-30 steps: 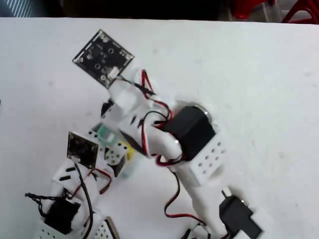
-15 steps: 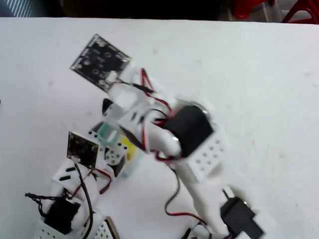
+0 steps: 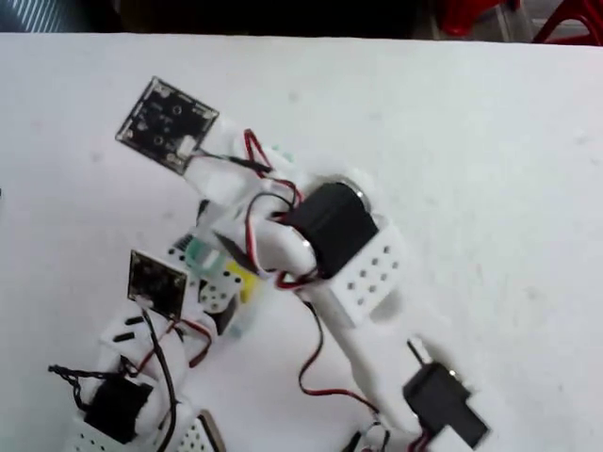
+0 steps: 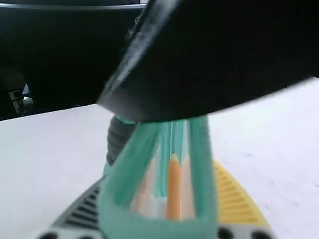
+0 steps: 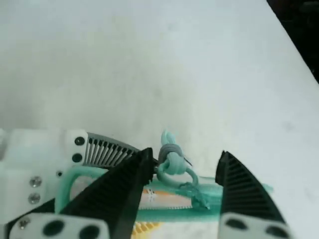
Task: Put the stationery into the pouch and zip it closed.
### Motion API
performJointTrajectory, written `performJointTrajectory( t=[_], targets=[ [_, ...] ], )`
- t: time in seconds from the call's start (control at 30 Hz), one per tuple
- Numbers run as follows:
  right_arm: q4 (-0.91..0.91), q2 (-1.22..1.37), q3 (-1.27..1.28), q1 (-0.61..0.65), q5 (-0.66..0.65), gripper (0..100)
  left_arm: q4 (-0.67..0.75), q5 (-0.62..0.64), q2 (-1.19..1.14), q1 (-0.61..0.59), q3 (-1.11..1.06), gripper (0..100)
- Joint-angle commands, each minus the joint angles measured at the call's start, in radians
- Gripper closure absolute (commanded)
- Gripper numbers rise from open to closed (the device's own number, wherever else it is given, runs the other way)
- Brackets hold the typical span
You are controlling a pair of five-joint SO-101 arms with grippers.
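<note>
White counter (image 3: pixel 490 141) with two robot arms crowded together toward the lower left of the high view. A teal pouch (image 5: pixel 199 211) lies beneath them. The left claw (image 4: pixel 159 216) has one finger along each side of the pouch, and an orange pencil (image 4: pixel 173 189) shows inside. The right claw (image 5: pixel 185 155) is spread wide, one finger either side of the pouch's knotted zip cord (image 5: pixel 169 162).

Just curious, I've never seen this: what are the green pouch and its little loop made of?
The pouch looks like soft translucent teal plastic, perhaps silicone: an orange pencil shows through it. The loop seems knotted teal cord, bound by a grey band.
</note>
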State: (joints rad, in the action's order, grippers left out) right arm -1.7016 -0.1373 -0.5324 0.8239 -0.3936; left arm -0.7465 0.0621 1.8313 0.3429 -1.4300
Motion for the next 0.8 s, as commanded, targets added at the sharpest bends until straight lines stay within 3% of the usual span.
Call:
performJointTrajectory(
  t=[0.0,0.23,0.67,0.77],
  targets=[
    [-0.027,-0.062,0.157,-0.093,-0.052,82.4,0.003,-0.009,-0.005,0.018,-0.002,82],
    [-0.028,-0.131,0.333,-0.251,-0.097,85.4,-0.002,-0.020,-0.005,0.074,0.000,82],
    [-0.028,-0.159,0.575,-0.246,-0.100,80.2,-0.126,-0.229,-0.005,0.288,0.006,83],
    [-0.028,-0.163,0.654,-0.249,-0.203,88.6,-0.126,-0.242,-0.005,0.292,0.002,83]
  ],
)
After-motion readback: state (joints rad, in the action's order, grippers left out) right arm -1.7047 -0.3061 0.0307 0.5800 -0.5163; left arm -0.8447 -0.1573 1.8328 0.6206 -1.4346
